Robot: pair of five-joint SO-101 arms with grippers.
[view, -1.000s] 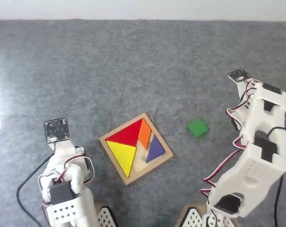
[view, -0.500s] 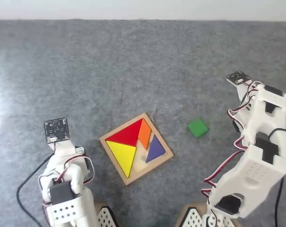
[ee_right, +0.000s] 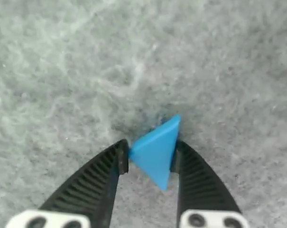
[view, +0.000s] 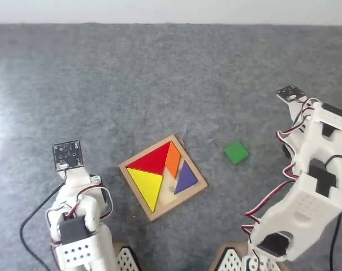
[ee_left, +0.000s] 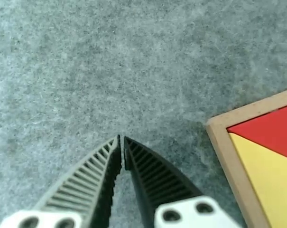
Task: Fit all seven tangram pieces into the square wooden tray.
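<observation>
In the high view, the tray (view: 169,196) is seen between the left arm (view: 74,217) and the right arm (view: 306,192). A red triangle (view: 151,161), yellow triangle (view: 148,186), orange piece (view: 173,160) and purple triangle (view: 185,179) are seated in it. A green square (view: 236,152) lies on the mat between tray and right arm.

In the left wrist view, the left gripper (ee_left: 121,139) is seen clenched on nothing, with the tray's corner just beside its tips.

In the right wrist view, a blue triangle (ee_right: 155,152) is grasped between the right gripper's (ee_right: 151,148) fingers, over the mat.

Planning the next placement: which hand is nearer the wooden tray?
Left. The left hand is shut beside a tray corner; the right hand, farther off, holds a blue triangle over carpet.
</observation>
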